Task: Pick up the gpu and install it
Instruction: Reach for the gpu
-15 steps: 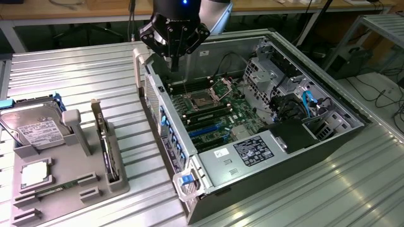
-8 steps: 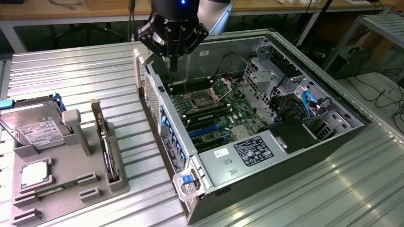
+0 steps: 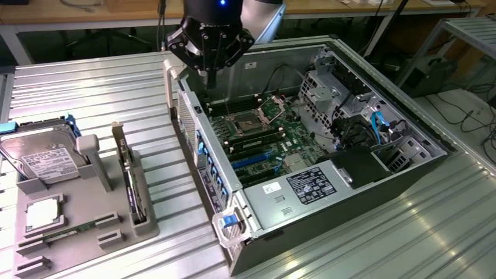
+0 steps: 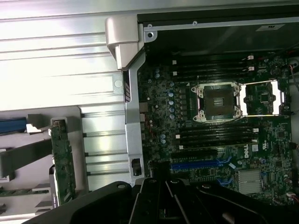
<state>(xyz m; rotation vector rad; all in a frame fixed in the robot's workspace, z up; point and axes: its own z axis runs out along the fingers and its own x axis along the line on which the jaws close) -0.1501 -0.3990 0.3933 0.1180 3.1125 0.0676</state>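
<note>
1. a ribbed metal table (image 3: 93, 87) is being used as the work surface, with benches and loose cables being shown behind it.
2. at the exterior view's left, a grey holder (image 3: 147, 226) is being used to carry spare parts, and a hard drive (image 3: 43, 157) is being propped up in it.
3. just right of that, the gpu (image 3: 129, 174) is being held upright on its long edge by a slot of the holder, with nothing touching it. its long axis is being run from the far side of the table toward the camera, roughly alongside the nearest wall of the computer case (image 3: 302, 232). a pale strip at its far end is being taken for the bracket, though that is uncertain.
4. further right and higher, the gripper (image 3: 211, 78) is being hung above the case's rim, its fingers pressed together and pointing down, and nothing is being gripped.
5. from the gripper, the gpu is being found toward the exterior view's left, lower down and nearer the camera, well apart.
6. at the right, the case is being laid open on its side, with the motherboard (image 3: 263, 136) being exposed.
</note>
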